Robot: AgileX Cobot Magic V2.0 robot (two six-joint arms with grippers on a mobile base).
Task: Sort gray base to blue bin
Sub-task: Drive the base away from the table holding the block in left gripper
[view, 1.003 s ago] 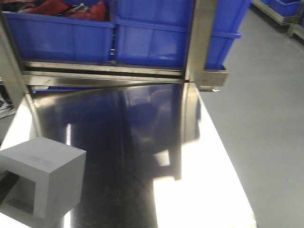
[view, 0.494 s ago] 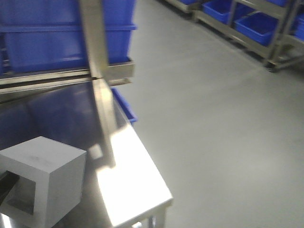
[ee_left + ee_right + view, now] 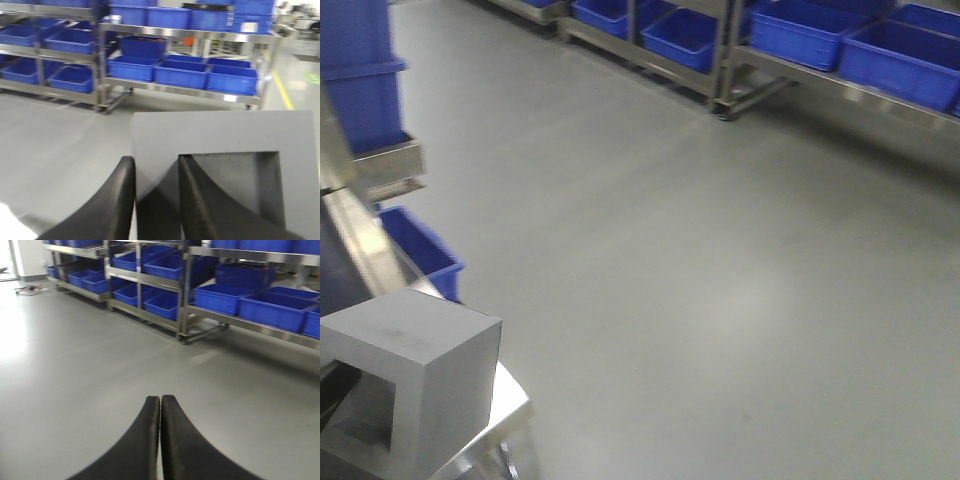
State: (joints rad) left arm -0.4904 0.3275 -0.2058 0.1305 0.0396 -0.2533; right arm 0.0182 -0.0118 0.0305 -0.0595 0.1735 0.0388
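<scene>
The gray base point(image 3: 415, 370) is a matte gray cube with a square recess, low at the left of the front view. It fills the left wrist view as the gray base point(image 3: 220, 130). My left gripper point(image 3: 156, 160) is shut on its side wall, one finger outside and one inside the recess. My right gripper point(image 3: 160, 399) is shut with nothing between its fingers, hanging over bare floor. Several blue bins point(image 3: 182, 74) stand on steel racks; I cannot tell which is the task's blue bin.
A steel table corner point(image 3: 508, 405) lies under the cube. A blue tote point(image 3: 420, 250) sits low beside the table, with more blue totes point(image 3: 360, 100) stacked behind it. Racks of blue bins point(image 3: 800, 35) line the far side of a wide grey floor point(image 3: 720, 280).
The front view has swung right: the steel table and the bins behind it slid off to the left, and open floor and far racks came in. The cube stays held in the same spot.
</scene>
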